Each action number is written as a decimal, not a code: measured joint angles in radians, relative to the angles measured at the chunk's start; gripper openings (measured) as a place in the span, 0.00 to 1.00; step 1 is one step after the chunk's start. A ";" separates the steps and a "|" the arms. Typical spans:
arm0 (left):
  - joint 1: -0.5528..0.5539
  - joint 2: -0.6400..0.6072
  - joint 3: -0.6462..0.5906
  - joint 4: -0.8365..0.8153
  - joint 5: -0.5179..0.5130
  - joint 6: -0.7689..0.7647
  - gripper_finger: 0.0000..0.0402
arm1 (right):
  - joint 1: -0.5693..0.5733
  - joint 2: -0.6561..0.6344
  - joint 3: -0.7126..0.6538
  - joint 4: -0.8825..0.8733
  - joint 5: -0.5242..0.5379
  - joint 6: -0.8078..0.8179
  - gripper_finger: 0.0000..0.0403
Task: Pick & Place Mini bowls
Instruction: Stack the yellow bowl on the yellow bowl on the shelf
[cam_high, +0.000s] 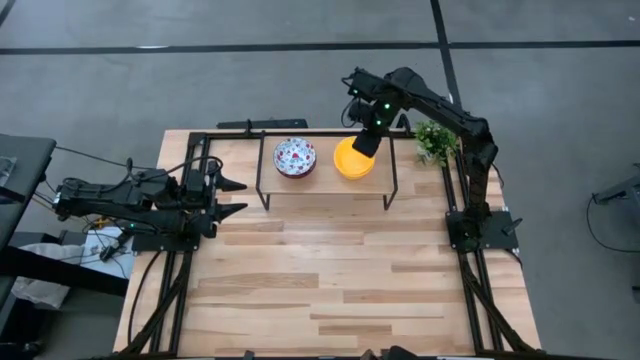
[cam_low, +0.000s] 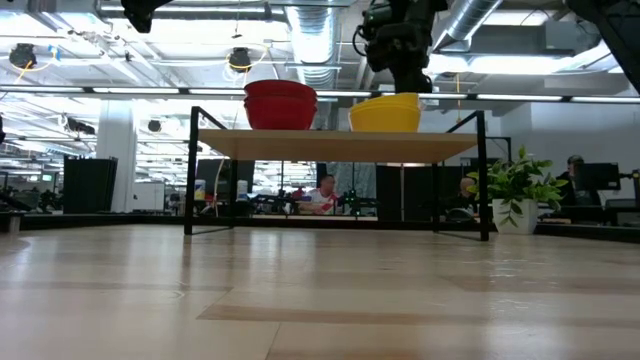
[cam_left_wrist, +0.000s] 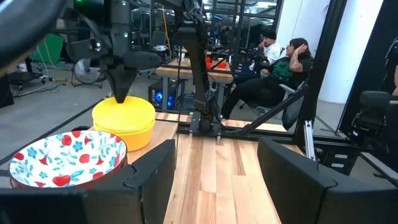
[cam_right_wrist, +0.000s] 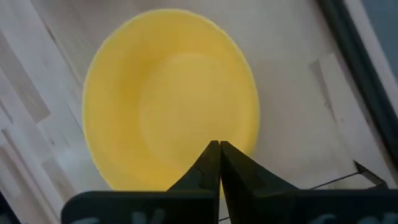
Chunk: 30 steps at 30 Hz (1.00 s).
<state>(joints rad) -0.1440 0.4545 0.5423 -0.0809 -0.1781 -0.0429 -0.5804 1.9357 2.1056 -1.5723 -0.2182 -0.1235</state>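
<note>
A stack of yellow mini bowls (cam_high: 352, 160) and a stack of red, speckled mini bowls (cam_high: 295, 157) stand side by side on a raised wooden shelf (cam_high: 325, 186) at the table's far side. My right gripper (cam_right_wrist: 219, 144) points down, shut, with nothing visible between its fingers. Its tips are over the inside of the top yellow bowl (cam_right_wrist: 168, 106), close to that bowl's rim. My left gripper (cam_high: 235, 197) waits open and level at the table's left, pointing toward the shelf. My right gripper comes from above, its shut fingertips (cam_left_wrist: 120, 98) down at the top yellow bowl's rim (cam_left_wrist: 124, 106). Whether they touch the bowl I cannot tell. The bowl sits level on its stack.
A small green plant (cam_high: 435, 140) stands at the far right, next to the shelf's black leg (cam_low: 484, 175). Black frame rails (cam_high: 462, 200) run along the table's edges. Bare wood stretches between the shelf and the near edge. People sit in the room beyond (cam_left_wrist: 273, 68).
</note>
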 joint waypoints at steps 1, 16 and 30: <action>0.000 0.000 0.000 -0.001 0.000 0.000 0.57 | 0.000 0.000 -0.005 0.000 0.000 -0.002 0.00; 0.000 0.000 0.000 -0.001 0.000 0.000 0.57 | -0.055 0.000 -0.005 0.009 -0.129 -0.071 0.00; 0.000 0.000 0.000 -0.001 0.000 -0.014 0.57 | -0.057 0.000 -0.117 0.052 -0.166 -0.087 0.00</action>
<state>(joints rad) -0.1440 0.4545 0.5423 -0.0814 -0.1781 -0.0572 -0.6376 1.9355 1.9883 -1.5203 -0.3843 -0.2108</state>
